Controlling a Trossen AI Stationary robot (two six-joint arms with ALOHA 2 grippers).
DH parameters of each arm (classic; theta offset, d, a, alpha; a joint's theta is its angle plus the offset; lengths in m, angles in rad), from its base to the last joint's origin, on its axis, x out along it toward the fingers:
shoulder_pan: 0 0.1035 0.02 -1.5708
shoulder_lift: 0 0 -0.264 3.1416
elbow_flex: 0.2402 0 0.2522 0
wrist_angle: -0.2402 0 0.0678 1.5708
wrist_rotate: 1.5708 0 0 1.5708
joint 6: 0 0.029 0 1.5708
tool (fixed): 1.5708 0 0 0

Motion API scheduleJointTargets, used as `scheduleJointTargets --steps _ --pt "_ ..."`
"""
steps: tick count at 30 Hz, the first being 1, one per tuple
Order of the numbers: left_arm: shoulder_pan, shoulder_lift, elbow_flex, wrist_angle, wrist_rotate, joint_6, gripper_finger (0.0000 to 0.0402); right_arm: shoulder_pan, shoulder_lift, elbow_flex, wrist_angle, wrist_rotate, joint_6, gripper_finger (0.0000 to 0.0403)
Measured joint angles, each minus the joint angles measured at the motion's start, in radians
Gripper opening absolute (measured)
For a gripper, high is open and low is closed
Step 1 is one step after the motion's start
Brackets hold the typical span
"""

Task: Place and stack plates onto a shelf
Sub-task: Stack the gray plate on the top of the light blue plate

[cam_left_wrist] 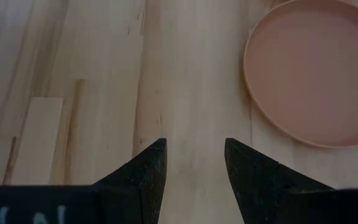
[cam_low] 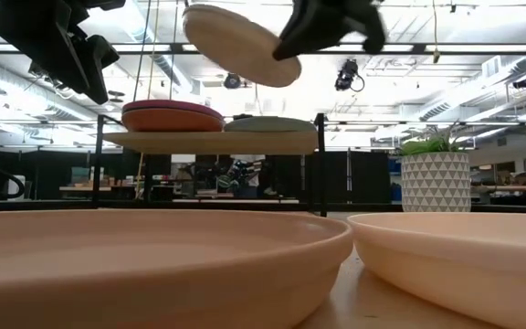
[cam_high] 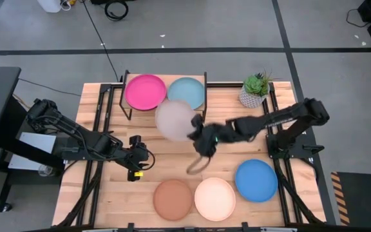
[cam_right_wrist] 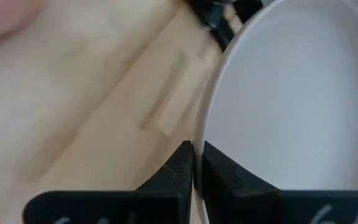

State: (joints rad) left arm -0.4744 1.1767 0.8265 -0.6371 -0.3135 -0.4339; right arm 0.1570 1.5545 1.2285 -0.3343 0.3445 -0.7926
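My right gripper (cam_high: pixel 197 136) is shut on a grey plate (cam_high: pixel 174 120) and carries it in the air just in front of the shelf (cam_high: pixel 166 106). The shelf's plank (cam_low: pixel 210 142) bears a magenta plate (cam_high: pixel 145 91) lying on an orange plate (cam_low: pixel 172 122), with a pale blue plate (cam_high: pixel 187 92) beside them. Terracotta (cam_high: pixel 172 198), cream (cam_high: pixel 214 198) and bright blue (cam_high: pixel 256 180) plates lie flat on the table near its near edge. My left gripper (cam_high: pixel 140 158) hovers open over bare table, left of centre, with the terracotta plate (cam_left_wrist: pixel 316 68) ahead of it. My right gripper pinches the grey plate's rim (cam_right_wrist: pixel 199 134) between its two fingers (cam_right_wrist: pixel 180 163), one above the rim and one below. It comes from the table's right side. The plate (cam_low: pixel 240 41) is lifted clear and tilted, higher than the shelf top.
A potted plant (cam_high: pixel 255 90) in a white patterned pot stands right of the shelf. The shelf's black legs (cam_low: pixel 320 164) rise near the table's far edge. Bare wood (cam_left_wrist: pixel 92 74) lies under my left gripper.
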Motion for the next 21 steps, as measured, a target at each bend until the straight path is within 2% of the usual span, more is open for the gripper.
scheduleJointTargets --steps 8,13,21 --pt "0.000 0.000 0.000 -0.003 0.000 0.000 0.0169 -0.206 -0.008 0.000 0.078 -0.040 -0.089 0.0020" --pt "0.000 0.000 0.000 -0.002 0.000 -0.001 0.0169 -0.323 -0.002 0.000 0.047 -0.128 -0.041 0.0028" --pt "0.000 0.000 0.000 -0.001 0.000 -0.026 0.0169 -0.379 -0.003 0.000 0.002 -0.195 0.032 0.0032"
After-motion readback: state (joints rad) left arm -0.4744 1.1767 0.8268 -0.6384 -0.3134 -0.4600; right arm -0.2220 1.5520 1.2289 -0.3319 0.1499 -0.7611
